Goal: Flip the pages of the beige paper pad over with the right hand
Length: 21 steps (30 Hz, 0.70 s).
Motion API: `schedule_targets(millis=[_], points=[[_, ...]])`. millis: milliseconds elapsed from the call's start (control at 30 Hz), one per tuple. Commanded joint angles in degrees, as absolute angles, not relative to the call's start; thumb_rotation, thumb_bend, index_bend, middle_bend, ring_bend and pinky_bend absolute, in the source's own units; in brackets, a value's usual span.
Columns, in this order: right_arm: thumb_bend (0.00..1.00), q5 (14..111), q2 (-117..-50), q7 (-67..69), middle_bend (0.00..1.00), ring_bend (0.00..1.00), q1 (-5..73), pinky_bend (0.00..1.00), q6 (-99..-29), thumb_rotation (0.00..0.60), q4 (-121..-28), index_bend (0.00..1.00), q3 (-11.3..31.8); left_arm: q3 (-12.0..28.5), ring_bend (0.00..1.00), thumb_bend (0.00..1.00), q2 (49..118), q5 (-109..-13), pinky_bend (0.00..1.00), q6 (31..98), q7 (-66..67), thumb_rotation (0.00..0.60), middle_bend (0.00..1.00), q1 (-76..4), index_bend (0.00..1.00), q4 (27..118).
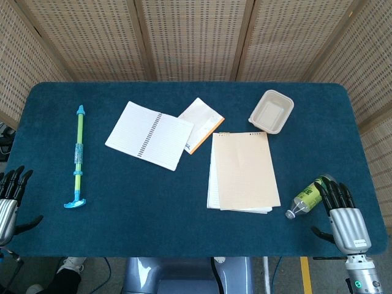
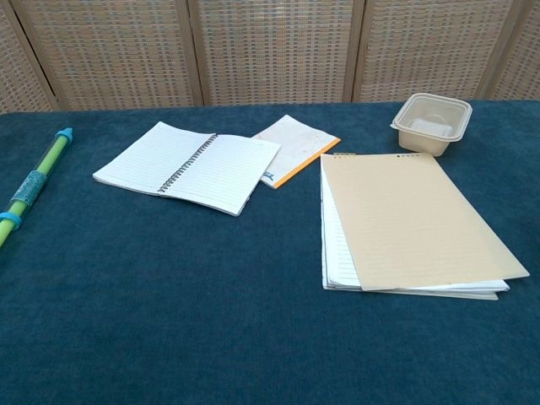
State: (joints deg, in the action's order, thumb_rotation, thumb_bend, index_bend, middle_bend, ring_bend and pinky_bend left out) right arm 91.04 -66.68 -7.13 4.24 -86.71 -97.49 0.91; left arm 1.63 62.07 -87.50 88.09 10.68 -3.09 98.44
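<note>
1. The right hand (image 1: 343, 214) rests at the near right corner of the bench (image 1: 153, 196), fingers spread and holding nothing; a green bottle (image 1: 304, 200) lies just beside its fingertips.
2. The left hand (image 1: 9, 199) sits at the near left edge, fingers apart, also holding nothing.
3. The pad (image 1: 244, 171) lies flat right of centre, its beige top sheet slightly askew over white ruled pages, well apart from both hands.
4. An open spiral notebook (image 1: 150, 135) lies left of the pad.
5. A booklet (image 1: 201, 124) with an orange edge sits between notebook and pad.
6. A beige tray (image 1: 271, 111) stands beyond the pad.
7. A green stick (image 1: 78, 156) with blue fittings lies far left.
</note>
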Motion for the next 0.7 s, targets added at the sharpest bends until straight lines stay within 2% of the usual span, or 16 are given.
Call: schedule_targets(millis=[33, 700], points=[[0.21, 91.43, -66.75, -7.12, 0.00, 0.00, 4.17, 0.00, -86.98, 0.600, -97.38, 0.00, 0.87, 1.60, 0.00, 0.03, 62.04, -87.69, 0.00, 88.21, 10.66, 0.600, 0.00, -3.07, 0.00, 98.48], [0.21, 92.61, -66.77, -6.68, 0.00, 0.00, 3.95, 0.00, -87.02, 0.600, -97.71, 0.00, 0.42, 1.35, 0.00, 0.04, 61.96, -87.97, 0.00, 87.78, 10.97, 0.600, 0.00, -3.17, 0.00, 98.94]])
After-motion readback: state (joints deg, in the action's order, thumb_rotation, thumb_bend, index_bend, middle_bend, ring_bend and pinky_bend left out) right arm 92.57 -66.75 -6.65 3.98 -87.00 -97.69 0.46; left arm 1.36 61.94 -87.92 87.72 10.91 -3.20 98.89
